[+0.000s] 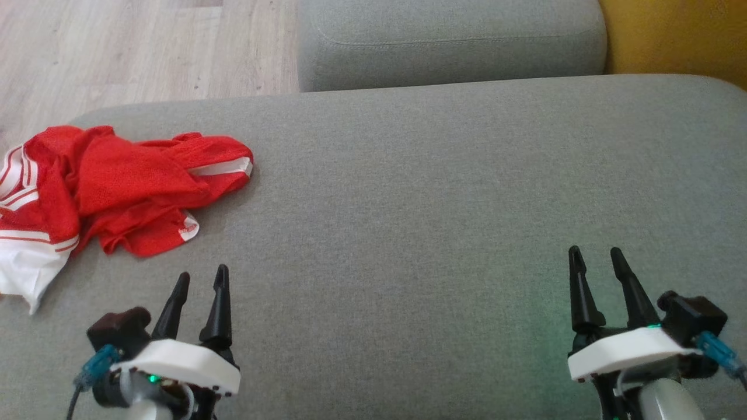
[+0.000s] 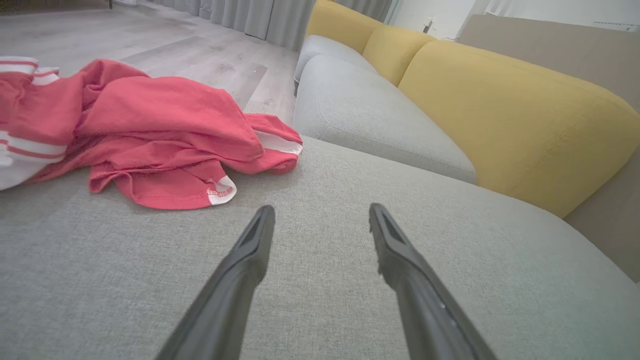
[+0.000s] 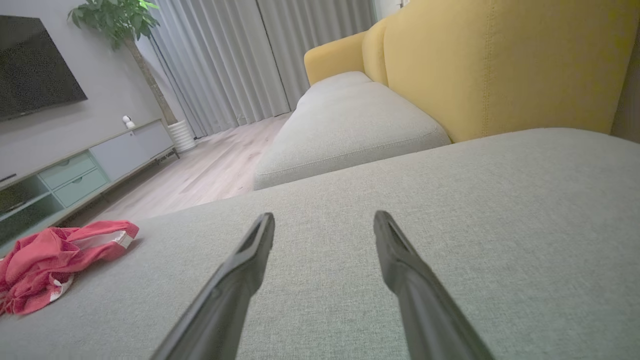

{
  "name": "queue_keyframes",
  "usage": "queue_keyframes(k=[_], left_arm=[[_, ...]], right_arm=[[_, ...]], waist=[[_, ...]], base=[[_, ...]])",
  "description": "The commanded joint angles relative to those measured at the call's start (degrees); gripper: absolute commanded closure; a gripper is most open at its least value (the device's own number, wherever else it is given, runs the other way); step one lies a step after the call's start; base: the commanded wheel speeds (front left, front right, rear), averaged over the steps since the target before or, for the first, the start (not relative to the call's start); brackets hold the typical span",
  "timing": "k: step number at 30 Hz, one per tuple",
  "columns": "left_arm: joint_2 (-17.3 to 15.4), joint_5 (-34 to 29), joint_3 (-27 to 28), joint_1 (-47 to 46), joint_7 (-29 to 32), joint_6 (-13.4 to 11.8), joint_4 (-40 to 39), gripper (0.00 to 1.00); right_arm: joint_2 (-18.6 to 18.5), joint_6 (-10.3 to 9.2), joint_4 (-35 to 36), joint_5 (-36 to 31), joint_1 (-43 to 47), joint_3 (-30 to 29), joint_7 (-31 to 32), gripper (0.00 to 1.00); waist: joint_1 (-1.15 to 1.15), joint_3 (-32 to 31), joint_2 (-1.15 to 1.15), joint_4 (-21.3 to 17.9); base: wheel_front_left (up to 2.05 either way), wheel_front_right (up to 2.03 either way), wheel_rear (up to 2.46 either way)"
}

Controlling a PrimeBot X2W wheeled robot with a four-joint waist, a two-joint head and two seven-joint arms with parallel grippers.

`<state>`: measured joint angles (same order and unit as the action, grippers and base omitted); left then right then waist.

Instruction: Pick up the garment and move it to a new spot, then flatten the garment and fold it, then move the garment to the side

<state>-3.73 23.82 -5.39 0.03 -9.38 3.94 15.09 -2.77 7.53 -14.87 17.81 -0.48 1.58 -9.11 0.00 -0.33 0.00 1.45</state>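
A grey sofa cushion [image 1: 437,204] is taking up most of the head view, the crumpled red garment [image 1: 117,186] is lying at the left edge, and the left gripper [image 1: 203,271] and right gripper [image 1: 595,251] are hovering bottom left and bottom right, jaws spread, holding nothing. Left wrist view, the garment [image 2: 150,130] is sitting upper left, just beyond the left gripper [image 2: 322,207]. Right wrist view, it's lying far off at the lower left.

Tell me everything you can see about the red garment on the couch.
The red garment is a crumpled heap of mesh-looking fabric with white panels and red-striped white trim. It lies bunched at the left end of the grey cushion. Only the cushion is seen touching it; the open left pincer stands apart.
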Motion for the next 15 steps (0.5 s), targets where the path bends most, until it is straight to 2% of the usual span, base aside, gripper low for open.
queue_keyframes(k=[1,15], left_arm=[[-1.26,-2.67,0.74,-1.54,-1.08,-0.41,-2.13,0.0],[-1.71,-11.34,1.16,-1.35,-3.26,-1.09,-1.71,0.0]], right_arm=[[-0.72,-0.03,1.72,-2.75,-2.51,1.09,-1.32,0.0],[-0.46,-0.04,1.21,-11.4,-2.52,0.06,-3.51,0.0]], waist=[[0.0,-0.04,0.0,0.09],[0.0,-0.16,0.0,0.3]], base=[[0.0,0.0,0.0],[0.0,0.0,0.0]])
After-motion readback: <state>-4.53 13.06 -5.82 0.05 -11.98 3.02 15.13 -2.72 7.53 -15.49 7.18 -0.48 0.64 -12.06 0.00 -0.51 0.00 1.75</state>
